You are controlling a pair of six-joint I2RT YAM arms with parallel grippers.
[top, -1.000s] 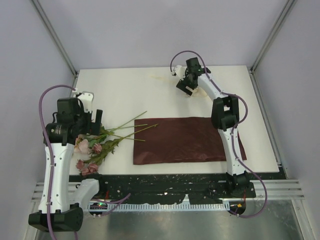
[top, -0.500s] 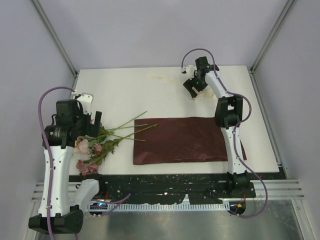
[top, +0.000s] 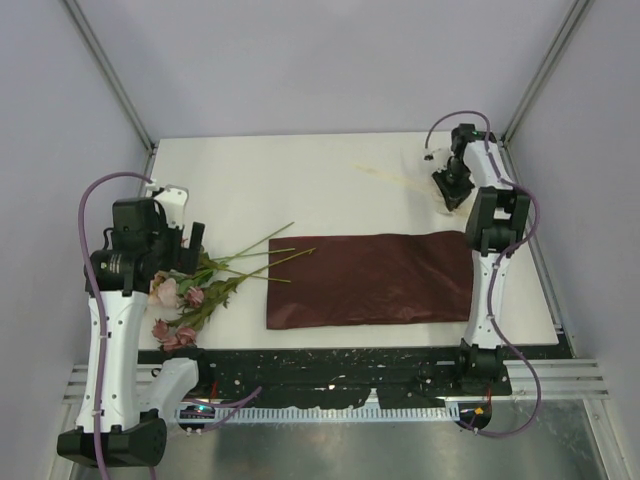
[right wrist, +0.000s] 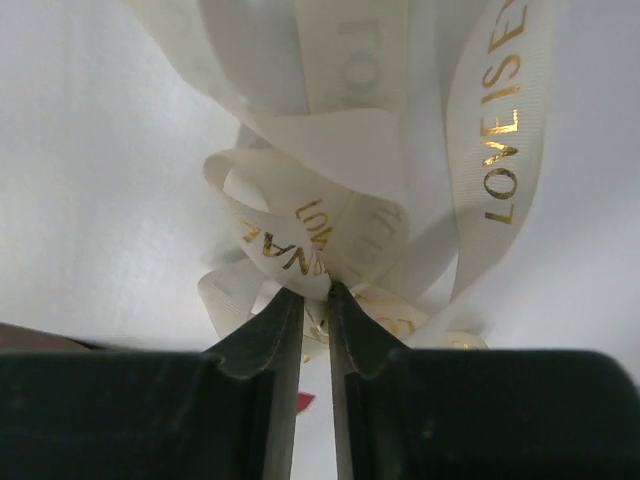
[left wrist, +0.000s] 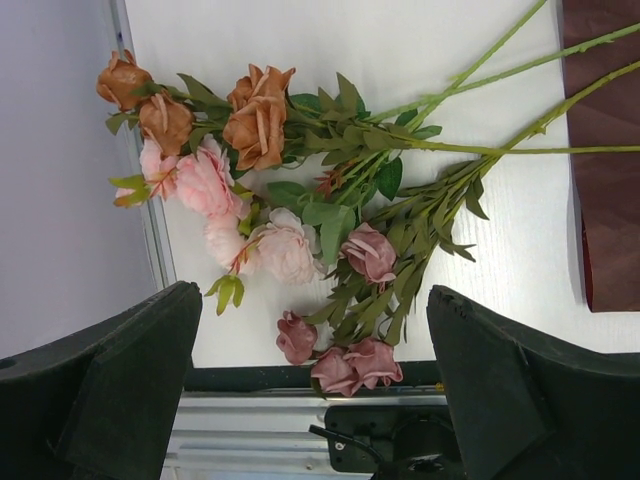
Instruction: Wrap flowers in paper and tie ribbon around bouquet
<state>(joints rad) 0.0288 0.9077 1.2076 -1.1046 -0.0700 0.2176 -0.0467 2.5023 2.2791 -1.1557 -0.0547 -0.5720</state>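
The right end effector (top: 447,197), upper right of the top view, has its fingers drawn almost together and nips a fold of the ribbon (right wrist: 330,215). A cream strand trails left from it across the white bench (top: 250,180). Gold lettering on one band reads "LOVE IS"; the rest curls out of reading. The left end effector (left wrist: 315,395) hangs spread wide and empty over the flowers (left wrist: 300,200), at lower left, whose longest stems lie over the left edge of the paper (top: 370,278). The paper lies flat at centre right, the right arm (top: 485,290) crossing its right end. Pale grey walls (top: 300,60) and aluminium posts (top: 110,70) enclose the bench. A black speckled strip (top: 330,365) runs along its bottom edge.
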